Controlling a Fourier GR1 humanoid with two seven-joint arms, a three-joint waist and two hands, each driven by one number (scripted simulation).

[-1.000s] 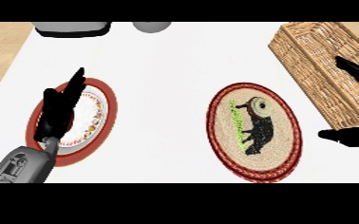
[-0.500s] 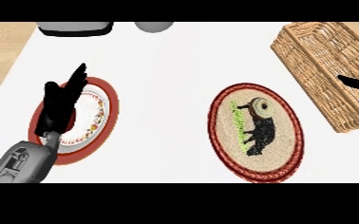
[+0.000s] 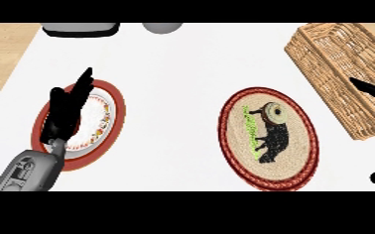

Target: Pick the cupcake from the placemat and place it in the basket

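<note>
The cupcake (image 3: 275,113) is a small round pale thing with a dark rim. It sits on the upper part of the oval woven placemat (image 3: 268,138), which has a red border and a black-and-green animal figure. The wicker basket (image 3: 327,62) stands at the upper right, apart from the placemat. Only dark tips of my right hand (image 3: 362,86) show at the right edge, over the basket's near side. My left hand (image 3: 67,108) rests open at the left, fingers straight and pointing up, over a plate.
A white plate (image 3: 101,115) with a patterned rim lies on a red round mat (image 3: 116,99) under my left hand. A grey appliance (image 3: 81,29) and a grey round object (image 3: 162,27) sit at the far edge. A wooden floor shows at the far left.
My right hand has drawn back toward the right edge, leaving only its tips in view. The left hand has stayed in place over the plate. The cupcake has not moved.
</note>
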